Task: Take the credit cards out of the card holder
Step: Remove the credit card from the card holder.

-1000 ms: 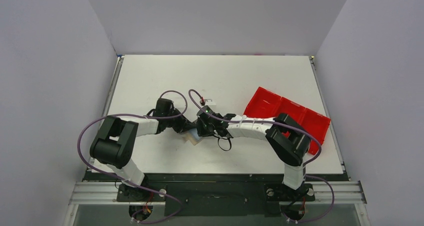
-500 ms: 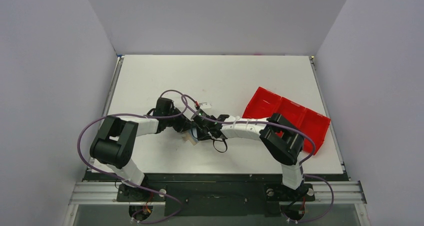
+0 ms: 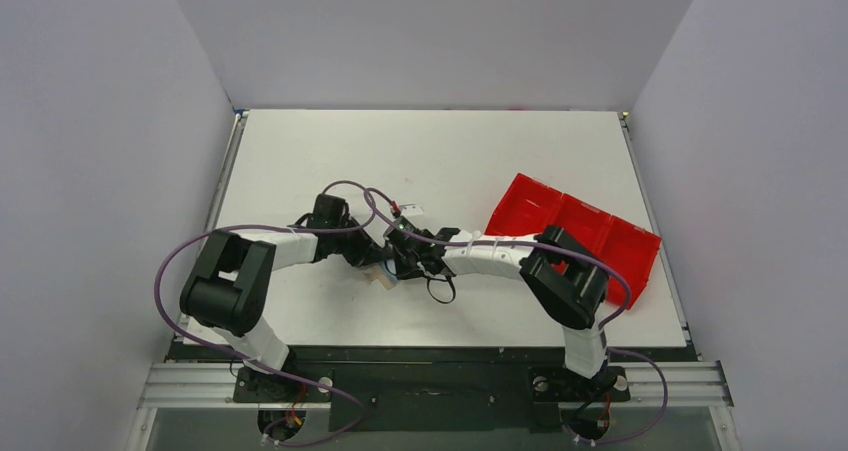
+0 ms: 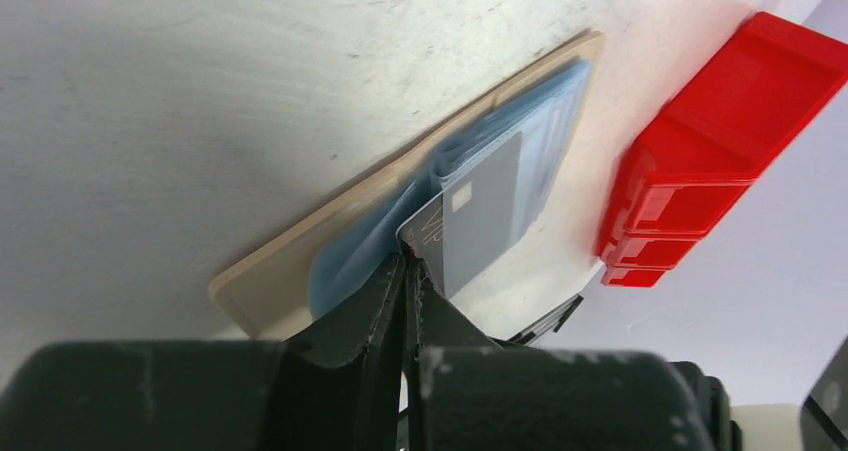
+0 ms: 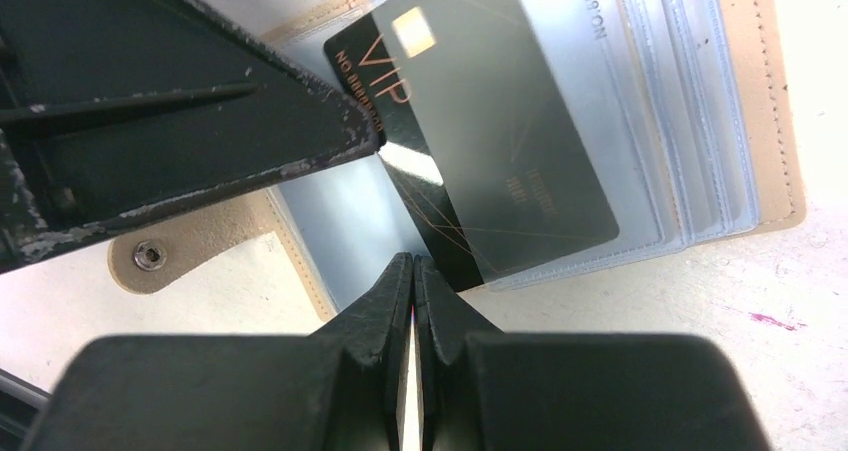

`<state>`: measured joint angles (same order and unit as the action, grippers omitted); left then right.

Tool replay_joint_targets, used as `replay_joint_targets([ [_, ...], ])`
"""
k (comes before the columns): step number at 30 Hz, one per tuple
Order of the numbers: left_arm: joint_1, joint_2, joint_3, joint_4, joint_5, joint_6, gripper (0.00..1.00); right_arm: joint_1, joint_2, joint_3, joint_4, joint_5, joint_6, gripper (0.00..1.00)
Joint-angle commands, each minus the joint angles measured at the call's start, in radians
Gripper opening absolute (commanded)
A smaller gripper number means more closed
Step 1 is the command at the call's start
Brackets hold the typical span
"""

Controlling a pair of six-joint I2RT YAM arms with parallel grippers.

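Sleeves (image 5: 690, 101) of clear, faintly blue plastic fanned out in thin overlapping layers from the card holder (image 4: 265, 289). We saw it lying open and flat on the white, lightly scuffed tabletop (image 4: 200, 91), about midway between the two arms and well apart from the glossy, moulded red tray (image 4: 720, 121). The holder's covers were a matte tan with a stitched border and rounded corners, and a small round metal snap (image 5: 150, 256) sat on a tab at one edge. One rigid rectangular card (image 5: 500, 141), dark grey to black with a glossy face, lay partly out of its sleeve: a strip along one long edge was bare, the rest dulled under the plastic. It carried a gold chip (image 5: 412, 31), the letters "VIP" in copper, fine copper lines radiating across it, and a row of small print beside the letters that we could not read. Another short printed line near the holder's far edge was also unreadable to us. The left hand (image 4: 408, 263) had its black, scratched fingers pressed together, tips at the card's corner beside the "VIP". The right hand (image 5: 412, 263) was likewise pressed together, tips against the bare long edge near the other corner. Whether either hand actually had the card nipped between its fingers we could not tell. A small magenta speck (image 5: 770, 321) marked the tabletop beside the holder.
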<state>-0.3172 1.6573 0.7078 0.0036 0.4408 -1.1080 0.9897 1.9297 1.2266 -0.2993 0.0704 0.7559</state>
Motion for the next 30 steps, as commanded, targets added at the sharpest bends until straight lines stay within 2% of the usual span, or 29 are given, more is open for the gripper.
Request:
replay_joint_targets([
  [1, 0.011, -0.036, 0.036, -0.116, -0.036, 0.093, 0.00, -0.018, -0.041, -0.043, 0.002, 0.025, -0.008, 0.00],
  [9, 0.012, -0.026, 0.044, -0.138, -0.044, 0.130, 0.00, -0.024, -0.136, -0.085, 0.025, -0.009, -0.027, 0.01],
  [17, 0.012, -0.028, 0.062, -0.150, -0.049, 0.143, 0.00, -0.048, -0.224, -0.050, -0.026, 0.006, -0.071, 0.14],
  [22, 0.012, -0.039, 0.057, -0.137, -0.040, 0.143, 0.00, -0.098, -0.172, -0.001, -0.040, 0.007, -0.100, 0.19],
  [30, 0.012, -0.052, 0.038, -0.101, -0.033, 0.134, 0.00, -0.139, -0.034, 0.087, -0.072, 0.010, -0.149, 0.14],
])
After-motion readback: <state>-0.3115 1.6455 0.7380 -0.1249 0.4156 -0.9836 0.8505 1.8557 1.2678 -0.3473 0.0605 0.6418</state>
